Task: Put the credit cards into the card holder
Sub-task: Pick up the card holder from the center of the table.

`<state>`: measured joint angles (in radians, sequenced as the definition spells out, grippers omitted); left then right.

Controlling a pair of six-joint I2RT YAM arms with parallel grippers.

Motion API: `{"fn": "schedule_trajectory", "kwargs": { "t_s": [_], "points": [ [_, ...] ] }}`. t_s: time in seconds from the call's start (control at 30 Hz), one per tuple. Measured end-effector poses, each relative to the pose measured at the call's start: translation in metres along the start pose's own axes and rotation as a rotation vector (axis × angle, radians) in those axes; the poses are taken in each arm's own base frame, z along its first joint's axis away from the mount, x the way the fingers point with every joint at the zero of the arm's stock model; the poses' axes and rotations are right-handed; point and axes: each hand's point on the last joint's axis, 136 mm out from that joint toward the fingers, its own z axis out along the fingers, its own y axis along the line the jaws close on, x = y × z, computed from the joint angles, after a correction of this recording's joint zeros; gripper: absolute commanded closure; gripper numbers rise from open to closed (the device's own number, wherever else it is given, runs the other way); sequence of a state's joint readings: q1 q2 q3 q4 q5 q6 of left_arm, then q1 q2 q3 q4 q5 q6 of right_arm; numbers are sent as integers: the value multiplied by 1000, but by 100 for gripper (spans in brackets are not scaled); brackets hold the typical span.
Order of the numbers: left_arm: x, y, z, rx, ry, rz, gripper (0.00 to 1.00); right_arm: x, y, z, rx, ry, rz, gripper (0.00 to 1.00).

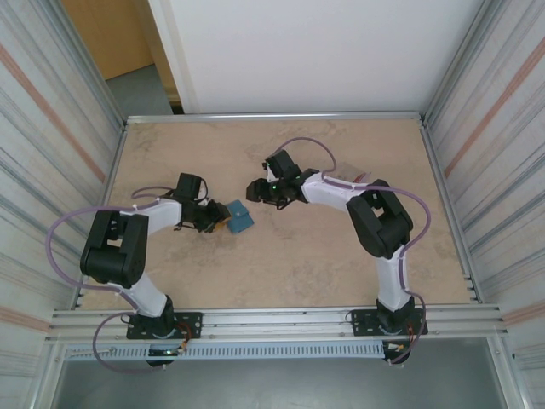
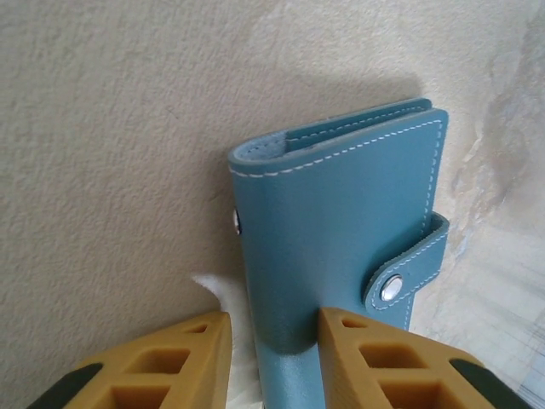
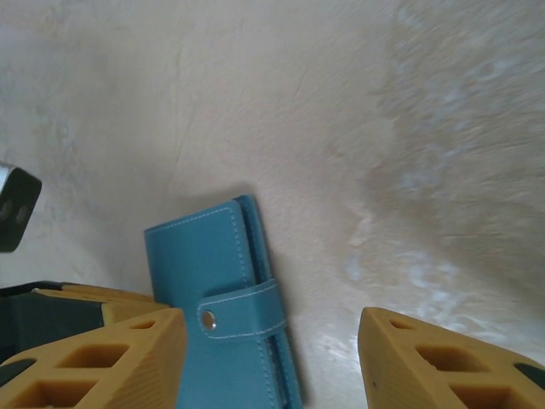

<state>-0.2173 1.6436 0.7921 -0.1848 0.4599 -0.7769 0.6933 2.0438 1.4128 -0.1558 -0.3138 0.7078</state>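
Now the left gripper (image 2: 273,328) is nearer the wallet (image 2: 336,221).
Its length runs straight ahead from between those jaws, grip unclear; the right gripper (image 3: 272,328) stands wide apart, empty.

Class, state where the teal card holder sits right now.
In the top view the card holder sits left of the table centre, its end between the fingers of the left hand, the right hand nearby.

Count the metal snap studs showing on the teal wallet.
2 on the card holder: one stud on its strap, another at its left edge in the left wrist view. More may be hidden inside.
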Motion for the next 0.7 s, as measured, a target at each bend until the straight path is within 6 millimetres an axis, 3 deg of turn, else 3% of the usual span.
{"fn": "schedule_trajectory", "kwargs": {
  "t_s": [0.17, 0.3, 0.7],
  "points": [
    [0, 1, 2, -4, 8, -14, 67, 11, 7, 19, -25, 55, 10, 53],
    [-1, 2, 2, 0, 13, -23, 68, 18, 1, 29, -22, 85, 23, 55],
    [-10, -10, 2, 55, 12, 1, 66, 25, -2, 35, -28, 114, 56, 63]
  ]
}}
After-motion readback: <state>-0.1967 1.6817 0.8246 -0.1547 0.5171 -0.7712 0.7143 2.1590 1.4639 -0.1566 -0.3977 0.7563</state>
